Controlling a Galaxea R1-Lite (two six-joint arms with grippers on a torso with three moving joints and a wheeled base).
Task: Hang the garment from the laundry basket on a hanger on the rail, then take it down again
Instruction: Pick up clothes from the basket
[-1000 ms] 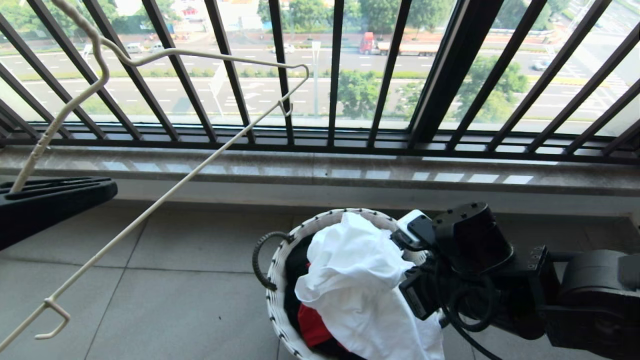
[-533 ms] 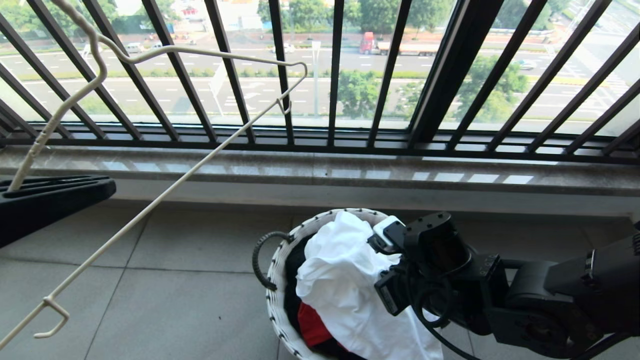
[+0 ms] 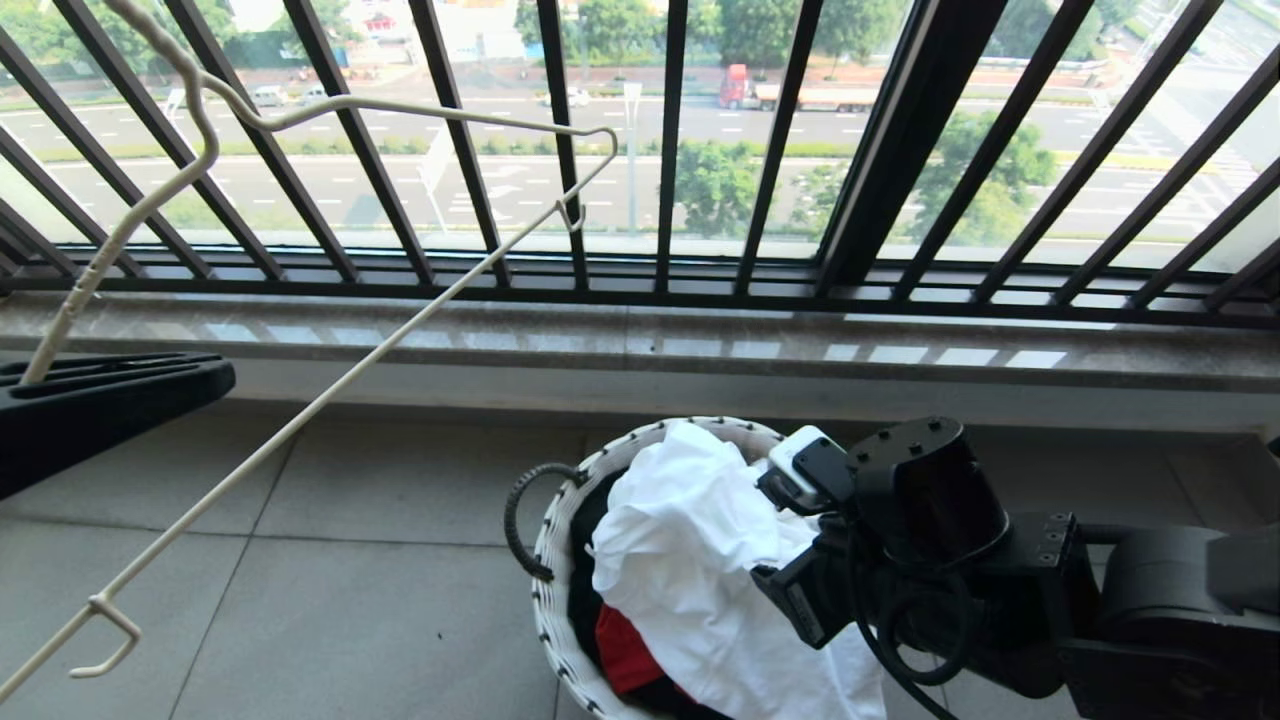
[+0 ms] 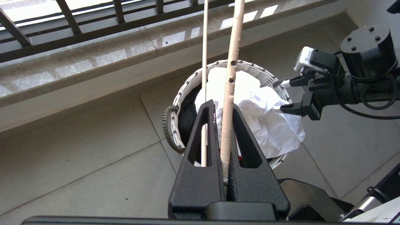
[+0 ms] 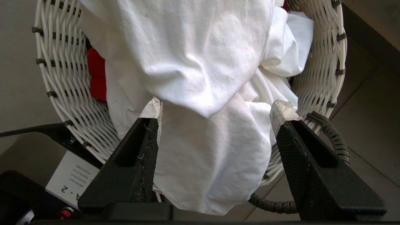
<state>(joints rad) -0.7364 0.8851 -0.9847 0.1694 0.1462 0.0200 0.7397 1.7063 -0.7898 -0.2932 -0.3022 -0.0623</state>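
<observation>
Garment (image 3: 690, 570) heaped in laundry basket (image 3: 548, 560), lower centre of the frame, draped over its rim. Right hand (image 5: 215, 109), shut a second ago, now spread wide astride a white fold, gripping nothing: likely re-gripping before lifting. Left hand (image 4: 223, 131), at left edge, clamped on hanger (image 3: 330, 390).

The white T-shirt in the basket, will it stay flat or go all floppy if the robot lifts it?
Probably floppy: the white T-shirt lies crumpled and droops over the basket rim. It looks thin, so likely light. It may snag the red garment beneath.
</observation>
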